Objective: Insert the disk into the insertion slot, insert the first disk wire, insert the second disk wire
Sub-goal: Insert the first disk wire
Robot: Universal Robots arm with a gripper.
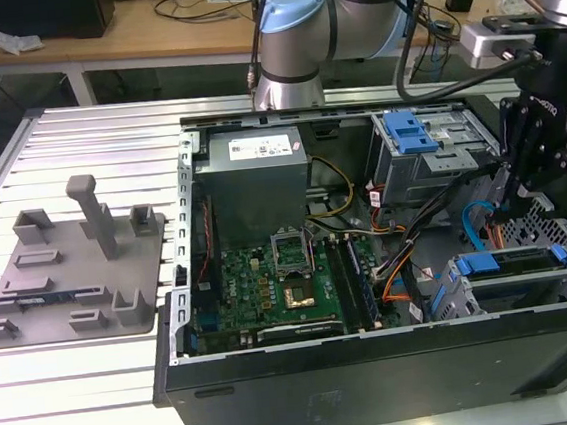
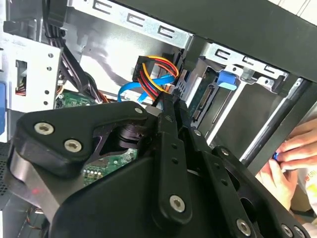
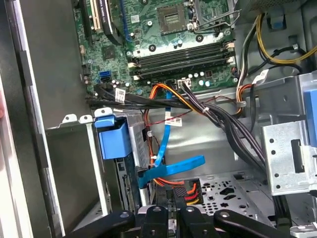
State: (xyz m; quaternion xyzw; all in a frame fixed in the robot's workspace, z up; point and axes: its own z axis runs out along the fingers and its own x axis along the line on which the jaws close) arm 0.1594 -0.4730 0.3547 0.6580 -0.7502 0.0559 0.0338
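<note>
Disk inside case on slatted table

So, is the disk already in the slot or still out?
In. In the exterior view the disk lies inside the slot, with its blue frame at the slot's open end.

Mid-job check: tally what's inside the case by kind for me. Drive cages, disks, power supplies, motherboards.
Drive cages: 2, the insertion slot and the blue-latched bay
Disk: 1, sitting in the insertion slot
Power supply: 1
Motherboard: 1
Total: 5
</note>
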